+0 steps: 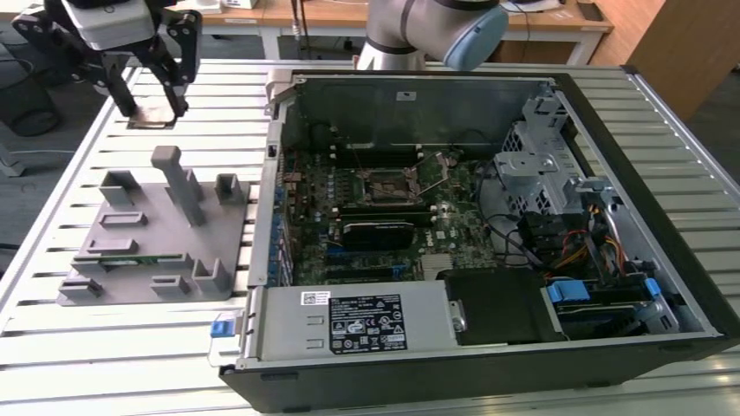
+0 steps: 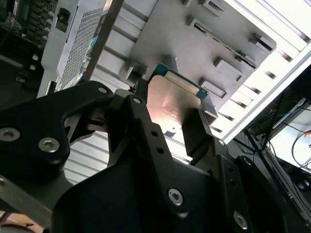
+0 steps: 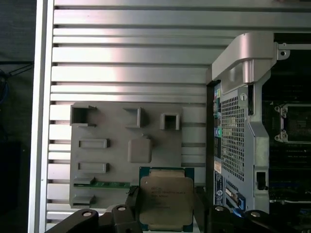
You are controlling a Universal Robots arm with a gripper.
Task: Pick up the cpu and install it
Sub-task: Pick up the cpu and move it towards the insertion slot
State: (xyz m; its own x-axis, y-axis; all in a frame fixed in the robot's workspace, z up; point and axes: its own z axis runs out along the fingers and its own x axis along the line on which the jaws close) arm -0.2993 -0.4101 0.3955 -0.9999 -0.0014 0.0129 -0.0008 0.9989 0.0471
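Observation:
My gripper (image 1: pixel 151 108) hangs above the slatted table at the exterior view's far left, shut on the cpu (image 1: pixel 149 115), a small flat square chip. In the first wrist view the cpu (image 3: pixel 165 201) shows its pale metal top with a green rim, clamped between the black fingers (image 3: pixel 132 206). The second wrist view has the cpu (image 2: pixel 172 104) edge-held between both fingers (image 2: pixel 197 131). The grey plastic holder (image 1: pixel 162 234) lies on the table below the gripper and nearer the front. The dark motherboard socket (image 1: pixel 391 185) sits inside the open computer case, with its metal frame raised.
The open computer case (image 1: pixel 601 104) takes up the exterior view's right, with drive cages, cables and a power supply (image 1: pixel 347 321). A thin green memory stick (image 1: pixel 133 257) rests in the holder. The case's side wall (image 3: pixel 238 121) rises beside the holder (image 3: pixel 126 150).

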